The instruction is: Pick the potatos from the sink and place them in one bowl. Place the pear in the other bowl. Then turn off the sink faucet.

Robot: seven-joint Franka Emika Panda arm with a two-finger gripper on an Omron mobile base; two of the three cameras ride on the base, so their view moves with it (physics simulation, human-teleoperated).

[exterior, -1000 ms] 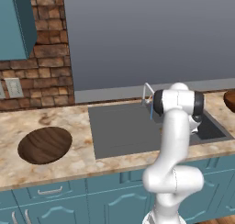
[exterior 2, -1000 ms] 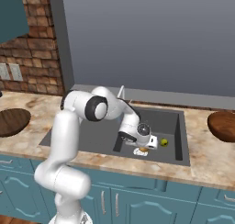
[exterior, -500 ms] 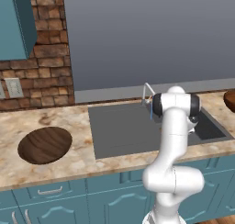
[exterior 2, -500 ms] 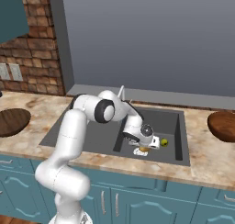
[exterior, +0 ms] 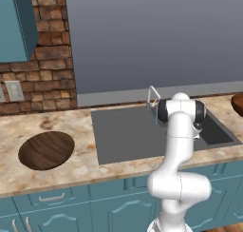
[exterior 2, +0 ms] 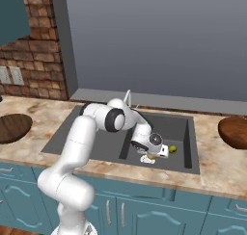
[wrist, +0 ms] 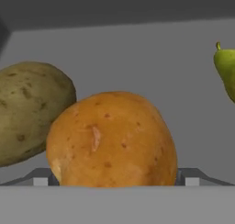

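Left base view, left to right: dark wood-grain bowl (exterior: 46,149) flat on the marble counter (exterior: 66,171), well left of the sink (exterior: 128,133). Flat grey panel of the sink ahead of the arm, deeper well to the right of it. Slim silver faucet (exterior: 153,95) at the back rim of the sink, just left of the arm's shoulder joint. Edge of the reddish-brown bowl (exterior: 238,104) at the far right border, on the counter.

Right base view, left to right: dark bowl at the left border, sink centred, arm reaching down into the well. End effector (exterior 2: 150,157) low over the well floor, beside a small yellow-green pear (exterior 2: 172,149) just to its right. Reddish-brown bowl on the counter right of the sink, apart from it.

Hand view, left to right: olive-green potato (wrist: 30,110) touching or overlapping the golden-orange potato (wrist: 112,140); orange one centred and close, between the finger tips (wrist: 40,178). Pear at the right edge, apart from both potatoes. End effector spread wide, tips on either side of the orange potato, no pinch seen. All three items lying on the grey sink floor.
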